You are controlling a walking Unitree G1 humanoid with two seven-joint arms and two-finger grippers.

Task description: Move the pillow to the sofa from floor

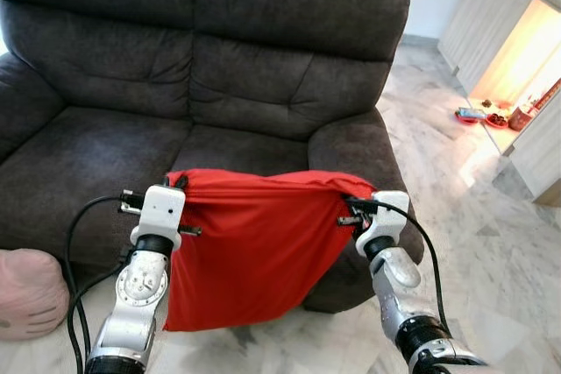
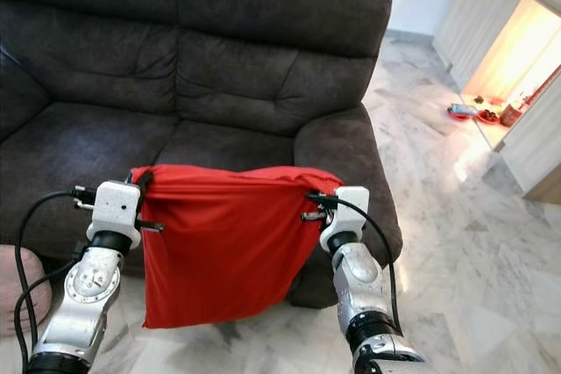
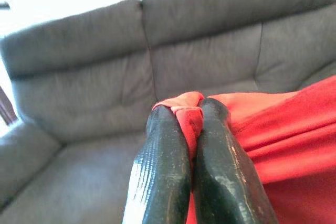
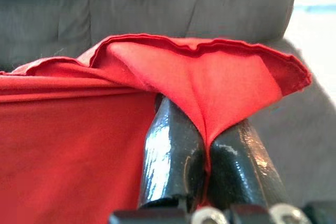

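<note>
The big dark grey fabric sofa (image 1: 202,85) stands right in front. Its wide seat (image 1: 96,164) is bare, so there is lots of room to reach in over it. The floppy red cloth pillow (image 1: 254,243) hangs between the left gripper (image 1: 180,183) and the right gripper (image 1: 346,199), both pinched tight on its top corners, and it blocks the way to the sofa's front edge. The sofa's fat arm (image 1: 368,155) is close by the right gripper. A soft pink cushion (image 1: 26,291) sits on the shiny white marble floor (image 1: 491,243) on the left. The floor on the right is open.
</note>
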